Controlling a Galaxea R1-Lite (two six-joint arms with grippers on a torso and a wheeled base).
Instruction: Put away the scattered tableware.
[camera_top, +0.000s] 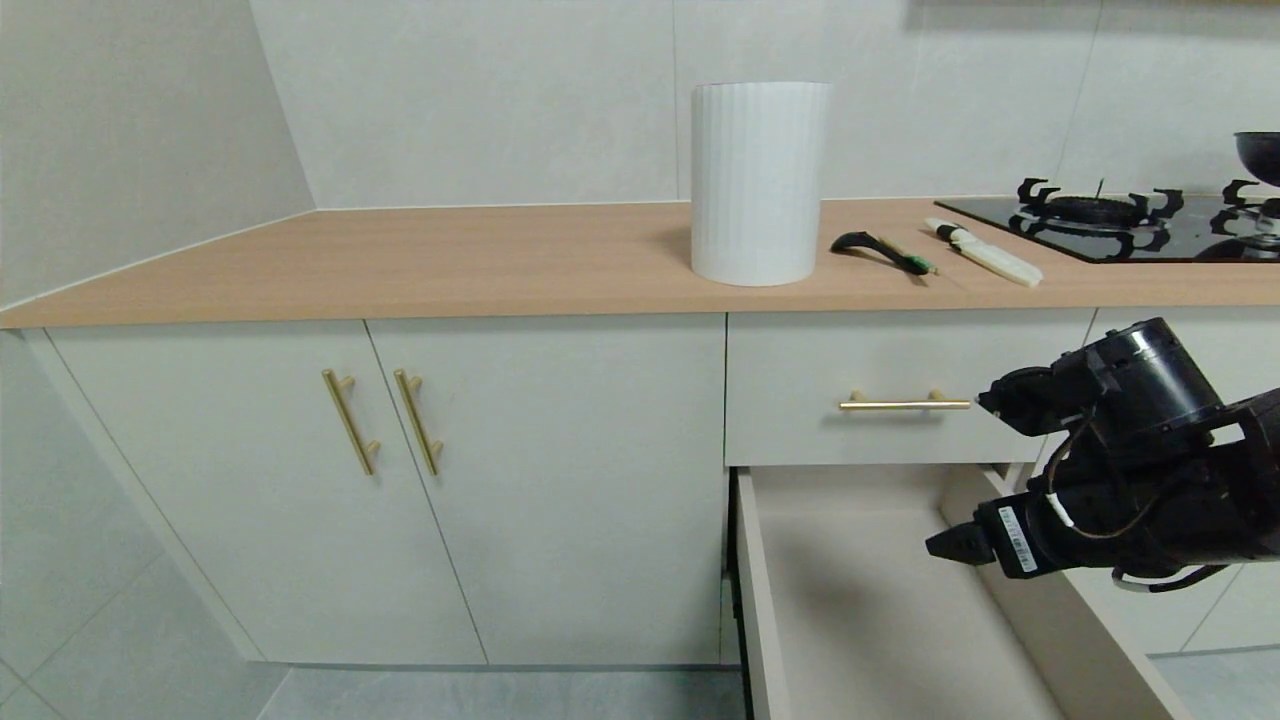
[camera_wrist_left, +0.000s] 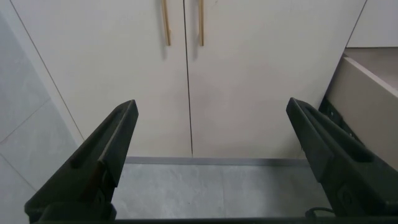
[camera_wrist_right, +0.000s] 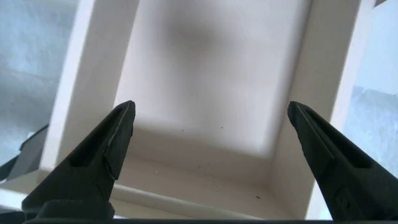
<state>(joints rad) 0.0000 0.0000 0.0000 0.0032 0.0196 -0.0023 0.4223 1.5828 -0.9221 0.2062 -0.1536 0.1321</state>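
Two utensils lie on the wooden countertop (camera_top: 450, 260): a black-headed one with a green handle (camera_top: 885, 248) and a pale, cream-coloured one (camera_top: 985, 253) to its right. A tall white ribbed container (camera_top: 757, 182) stands just left of them. Below the counter, an open drawer (camera_top: 757, 600) holds nothing. My right gripper (camera_top: 970, 475) hangs open above its right side, and the right wrist view looks between the right gripper's (camera_wrist_right: 211, 109) spread fingers down at the bare drawer floor (camera_wrist_right: 211, 74). My left gripper (camera_wrist_left: 211, 106) is open, holds nothing, and faces the cabinet doors (camera_wrist_left: 186, 74) low down.
A gas hob (camera_top: 1130, 225) occupies the counter's far right. A closed drawer with a brass handle (camera_top: 905, 404) sits above the open one. Double cabinet doors (camera_top: 380, 480) with brass handles are to the left. The open drawer's side (camera_wrist_left: 367, 87) juts out near the left gripper.
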